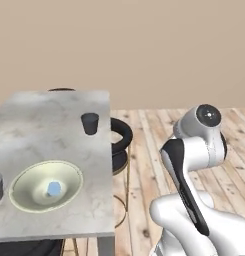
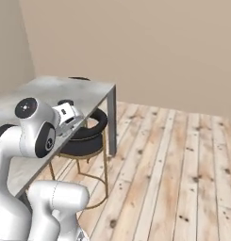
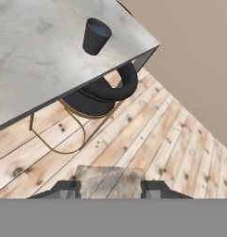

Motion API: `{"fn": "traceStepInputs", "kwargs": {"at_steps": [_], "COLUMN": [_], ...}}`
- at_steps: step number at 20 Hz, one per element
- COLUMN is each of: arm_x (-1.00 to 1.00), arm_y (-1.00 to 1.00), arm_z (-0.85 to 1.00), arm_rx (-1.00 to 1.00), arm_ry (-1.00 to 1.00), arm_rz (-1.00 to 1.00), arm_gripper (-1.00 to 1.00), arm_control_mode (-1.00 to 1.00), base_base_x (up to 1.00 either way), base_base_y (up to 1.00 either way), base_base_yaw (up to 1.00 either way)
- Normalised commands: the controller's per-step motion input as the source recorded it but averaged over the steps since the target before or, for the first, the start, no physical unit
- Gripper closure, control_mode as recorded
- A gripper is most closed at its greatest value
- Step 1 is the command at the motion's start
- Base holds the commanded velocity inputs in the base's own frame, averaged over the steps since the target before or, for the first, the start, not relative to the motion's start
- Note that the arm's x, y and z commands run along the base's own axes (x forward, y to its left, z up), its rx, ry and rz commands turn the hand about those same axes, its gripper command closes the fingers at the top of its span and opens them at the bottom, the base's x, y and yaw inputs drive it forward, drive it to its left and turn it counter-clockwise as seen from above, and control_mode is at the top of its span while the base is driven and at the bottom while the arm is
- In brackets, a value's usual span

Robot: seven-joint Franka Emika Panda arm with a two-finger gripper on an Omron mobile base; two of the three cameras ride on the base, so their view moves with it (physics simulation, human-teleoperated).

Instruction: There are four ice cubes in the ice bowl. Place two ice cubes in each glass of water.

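While upright, glass (image 1: 89,123) tapers twd table (image 1: 54,107).

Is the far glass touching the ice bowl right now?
Apart. In the left base view the far glass stands upright near the table's right edge, with a wide strip of bare marble between it and the ice bowl.

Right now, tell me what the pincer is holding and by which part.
An ice cube, by two opposite sides. The pincer is closed on the see-through cube, with wooden floor showing through it, away from the glass on the table.
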Motion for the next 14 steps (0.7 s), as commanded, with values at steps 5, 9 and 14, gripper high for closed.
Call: {"fn": "traceStepInputs", "kwargs": {"at_steps": [5,9,14], "arm_x": [0.00,0.00,0.00], "arm_y": [0.00,0.00,0.00], "arm_z": [0.00,0.00,0.00], "arm_rx": [0.00,0.00,0.00], "arm_ry": [0.00,0.00,0.00], "arm_rz": [0.00,0.00,0.00], "arm_gripper": [1.00,1.00,1.00], "arm_control_mode": [1.00,1.00,1.00], "base_base_x": [0.55,0.48,0.37], "base_base_y": [-0.14,-0.32,-0.51], "base_base_yaw": [0.45,0.51,0.54]}}
